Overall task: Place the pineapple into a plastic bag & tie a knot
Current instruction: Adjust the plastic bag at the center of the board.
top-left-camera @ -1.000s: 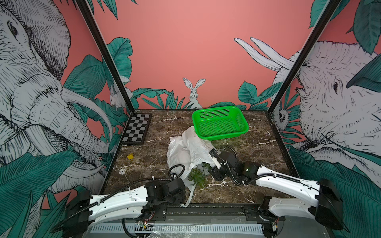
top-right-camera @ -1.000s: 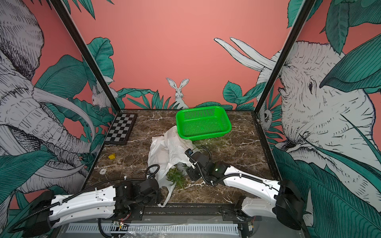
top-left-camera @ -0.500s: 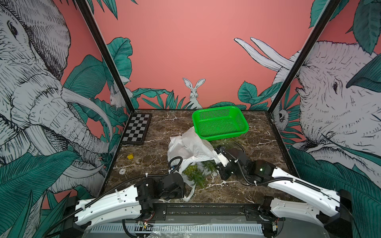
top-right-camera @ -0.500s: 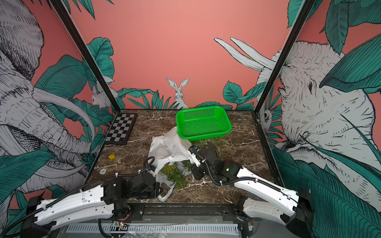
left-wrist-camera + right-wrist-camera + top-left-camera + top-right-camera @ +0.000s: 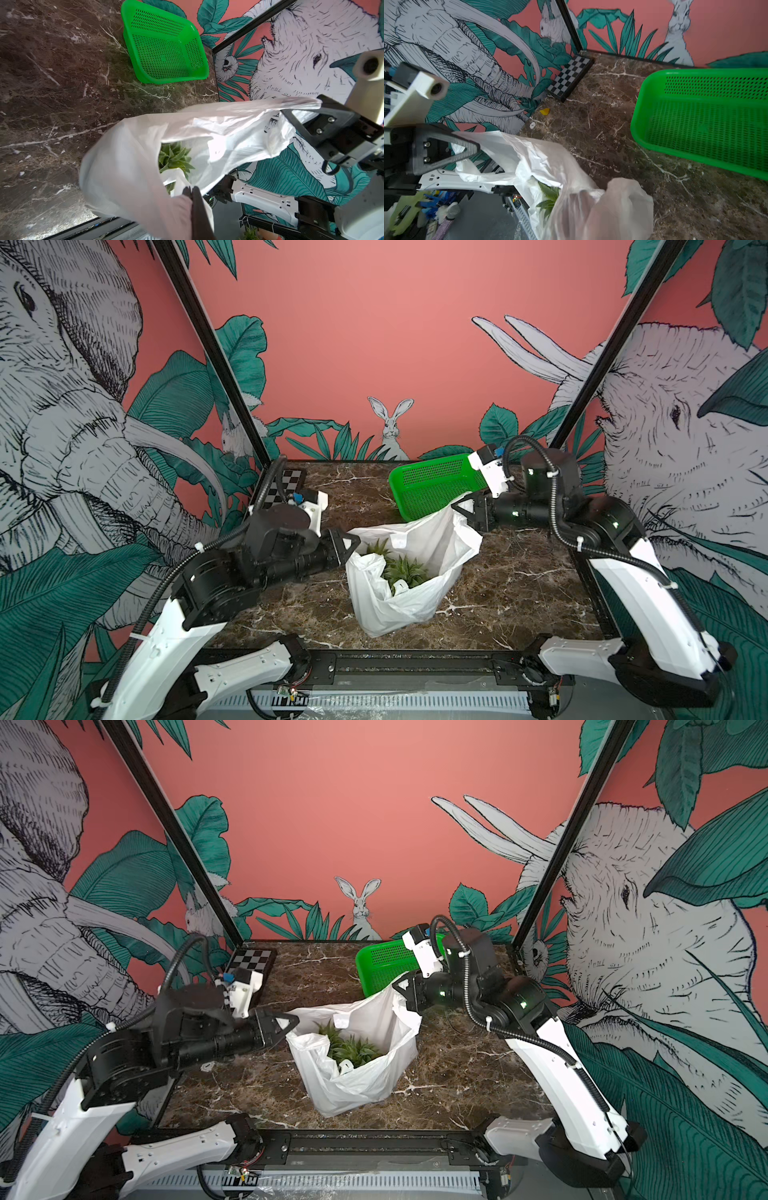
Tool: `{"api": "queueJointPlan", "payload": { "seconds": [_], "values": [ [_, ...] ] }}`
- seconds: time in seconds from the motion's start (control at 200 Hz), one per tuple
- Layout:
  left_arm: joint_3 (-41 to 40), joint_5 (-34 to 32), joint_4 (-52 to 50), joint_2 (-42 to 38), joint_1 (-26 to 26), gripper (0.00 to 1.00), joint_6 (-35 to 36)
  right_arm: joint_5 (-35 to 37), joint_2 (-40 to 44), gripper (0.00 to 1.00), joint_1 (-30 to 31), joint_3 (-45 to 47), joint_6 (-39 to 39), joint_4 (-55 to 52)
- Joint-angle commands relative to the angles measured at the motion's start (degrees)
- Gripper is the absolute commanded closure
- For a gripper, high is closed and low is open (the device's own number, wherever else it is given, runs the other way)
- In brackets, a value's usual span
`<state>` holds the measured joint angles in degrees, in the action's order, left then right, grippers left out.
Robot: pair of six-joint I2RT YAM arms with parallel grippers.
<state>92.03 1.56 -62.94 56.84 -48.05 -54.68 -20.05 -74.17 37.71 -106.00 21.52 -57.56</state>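
Left gripper (image 5: 356, 541) and right gripper (image 5: 460, 509) each clamp a handle. The plastic bag (image 5: 395, 610) hangs stretched between them, mouth axis gripper-to-gripper. The pineapple (image 5: 405, 570) is inside, below both. Equidistant; handles uncrossed.

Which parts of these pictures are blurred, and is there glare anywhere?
Left wrist view: the plastic bag is soft near the lens; the marble table glares at its front edge. Right wrist view: the bag's nearest fold is blurred, the green basket sharper. Both top views: sharp.
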Motion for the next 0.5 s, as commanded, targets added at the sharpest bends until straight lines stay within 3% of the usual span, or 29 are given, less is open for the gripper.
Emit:
{"api": "queueJointPlan", "payload": {
  "seconds": [0.0,0.205,0.405,0.495],
  "values": [
    [8.12,10.84,1.58,8.17,6.42,1.00,9.31,-2.63,-2.47,1.00,-1.80,-7.99,0.11,-2.11],
    [15.29,20.84,8.48,14.45,7.53,1.00,7.62,3.30,0.05,1.00,-3.54,-9.04,-1.95,-6.49],
    [-0.46,24.79,17.61,10.77,9.58,1.00,1.72,9.45,5.85,1.00,-4.57,6.34,0.64,-3.09],
    [-3.74,24.81,19.12,10.15,9.97,1.00,1.30,11.35,7.44,1.00,-5.31,11.82,1.49,-1.79]
  ]
}}
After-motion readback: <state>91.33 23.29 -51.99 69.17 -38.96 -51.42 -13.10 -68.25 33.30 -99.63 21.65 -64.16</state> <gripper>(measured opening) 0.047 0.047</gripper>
